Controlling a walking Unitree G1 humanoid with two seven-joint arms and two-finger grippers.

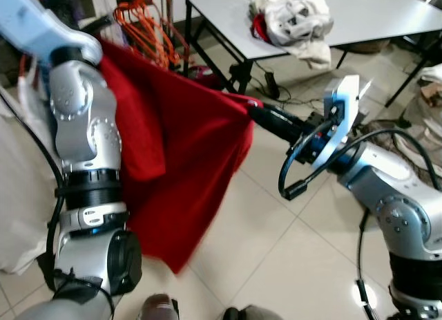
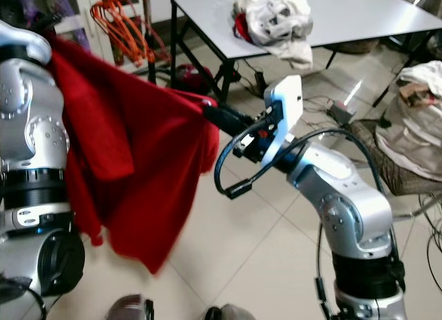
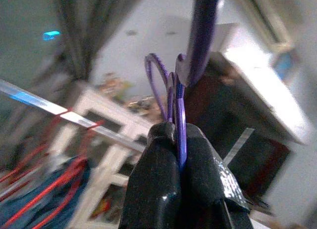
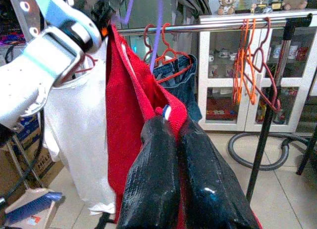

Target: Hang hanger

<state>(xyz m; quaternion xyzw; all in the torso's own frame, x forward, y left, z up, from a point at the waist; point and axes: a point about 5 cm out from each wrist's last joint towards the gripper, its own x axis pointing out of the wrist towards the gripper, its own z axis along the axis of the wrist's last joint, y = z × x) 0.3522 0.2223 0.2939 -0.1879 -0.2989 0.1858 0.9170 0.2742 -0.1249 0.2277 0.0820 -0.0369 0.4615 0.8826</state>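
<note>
On the rail (image 4: 208,27) I see orange hangers (image 4: 255,56). My left gripper (image 3: 178,140), raised high, pinches the purple hanger (image 3: 174,90); my right gripper (image 4: 171,127), arm stretched forward, clamps the red garment (image 1: 179,154) draped between them.

This looks like a lived-in room set up for laundry, probably in a home, though the blur leaves some doubt. A metal clothes rail (image 4: 208,27) carries orange hangers (image 4: 255,61), a white shirt (image 4: 79,135) and jeans. Behind it stands a white glass-fronted cabinet (image 4: 225,80) with a teddy bear (image 4: 228,1) on top. The floor is pale tile (image 1: 304,265), cables (image 2: 338,106) trail under a grey folding table (image 1: 373,16) heaped with crumpled clothes (image 1: 293,19).
</note>
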